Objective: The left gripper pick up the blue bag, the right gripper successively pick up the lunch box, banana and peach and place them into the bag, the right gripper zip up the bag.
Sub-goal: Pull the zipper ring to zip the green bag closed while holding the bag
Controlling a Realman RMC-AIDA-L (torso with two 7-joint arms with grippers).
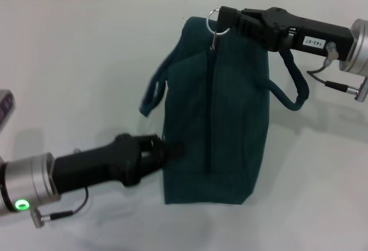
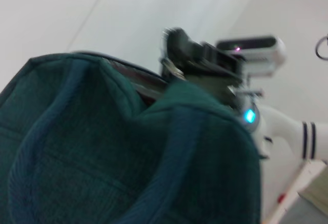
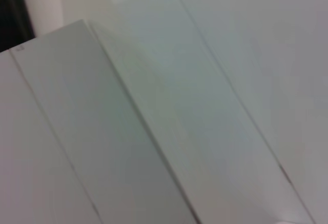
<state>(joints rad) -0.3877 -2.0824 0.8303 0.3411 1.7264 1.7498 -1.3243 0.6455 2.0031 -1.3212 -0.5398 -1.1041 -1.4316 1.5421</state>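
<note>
The blue bag stands on the white table with its top zipper drawn shut along its length. My left gripper is slightly open at the bag's near left side. At the bag's far end, my right gripper is shut on the metal ring zipper pull. The left wrist view shows the bag's teal fabric close up, with the right gripper behind it. The lunch box, banana and peach are out of view. The right wrist view shows only pale surfaces.
The bag's two loop handles hang out to the sides, one on the left and one on the right under my right arm. The grey device at the head view's left edge is my left wrist camera.
</note>
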